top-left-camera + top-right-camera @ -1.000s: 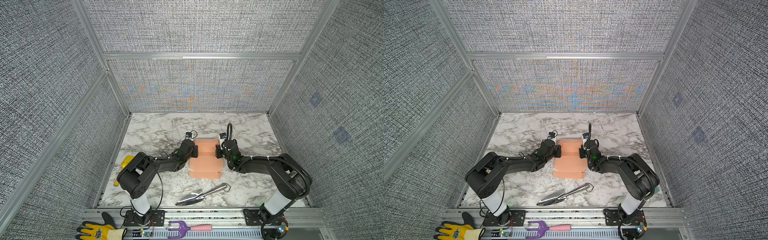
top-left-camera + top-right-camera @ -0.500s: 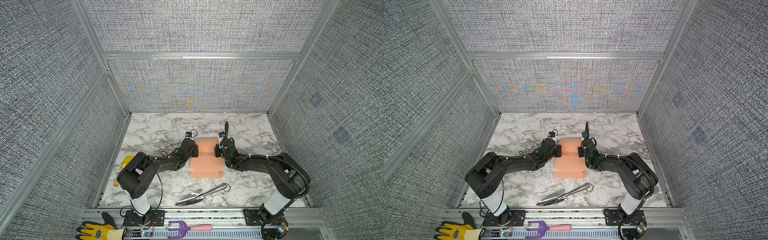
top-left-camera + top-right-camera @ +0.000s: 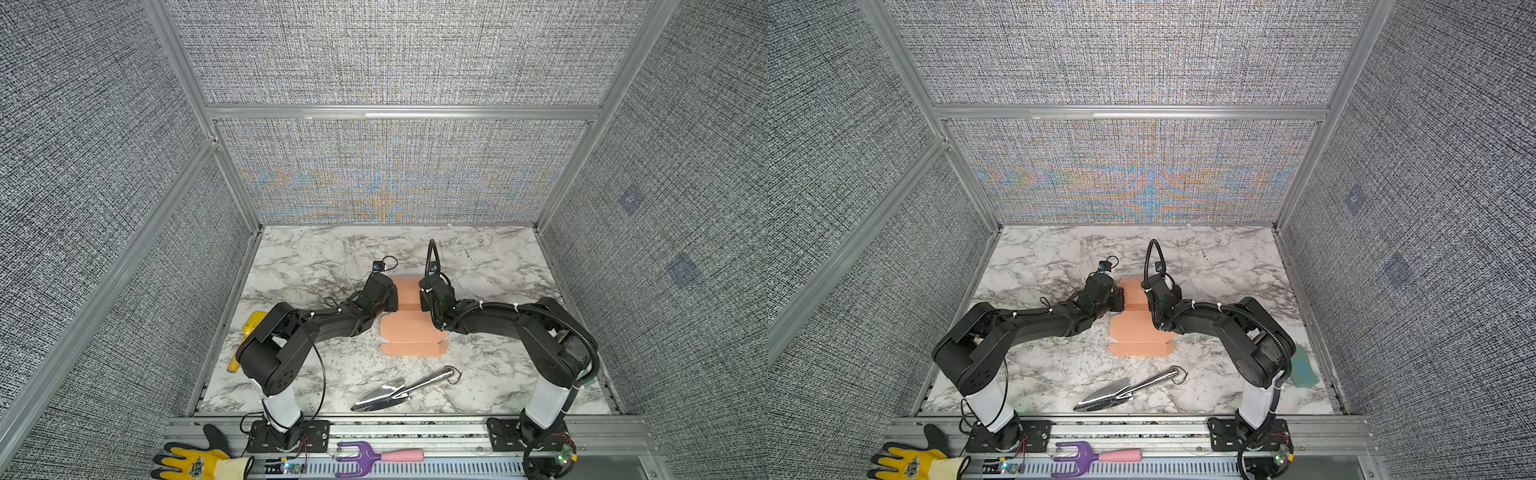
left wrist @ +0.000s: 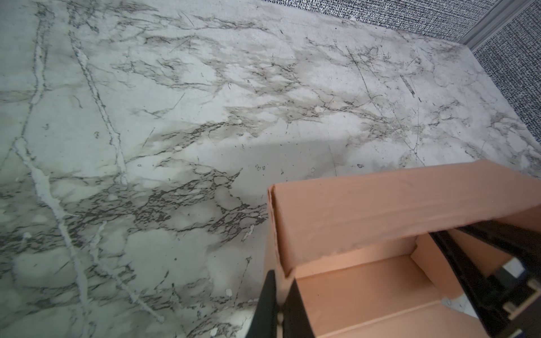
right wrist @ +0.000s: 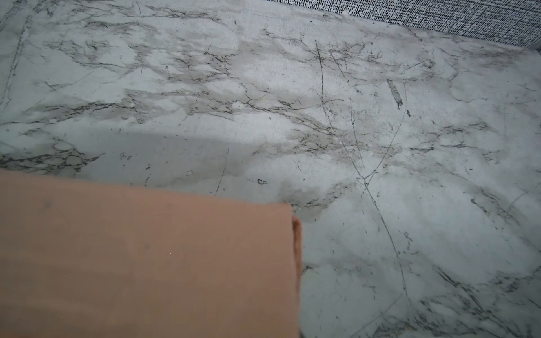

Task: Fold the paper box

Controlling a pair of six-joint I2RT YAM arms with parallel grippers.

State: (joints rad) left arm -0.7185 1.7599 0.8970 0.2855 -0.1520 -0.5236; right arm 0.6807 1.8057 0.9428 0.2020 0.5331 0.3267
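The salmon-pink paper box [image 3: 411,332] [image 3: 1138,332] lies in the middle of the marble table, its near panels flat and its far end raised into walls. My left gripper [image 3: 395,301] [image 3: 1121,301] is at the box's left side. In the left wrist view it [image 4: 280,281] is shut on the left side wall of the box [image 4: 380,210], whose far panel leans in over the tray. My right gripper [image 3: 423,301] [image 3: 1148,301] is at the right wall, one of its fingers [image 4: 456,257] inside the box. In the right wrist view a box panel [image 5: 146,263] hides its fingertips.
A metal trowel [image 3: 399,390] lies near the front edge of the table. A yellow object [image 3: 253,328] sits behind the left arm and a teal object [image 3: 1302,368] behind the right. A glove [image 3: 195,463] and a purple fork [image 3: 374,457] lie off the table in front. Grey walls enclose three sides.
My right gripper has moved left and a little farther back, in against the box's right wall. The left gripper has stayed where it was.
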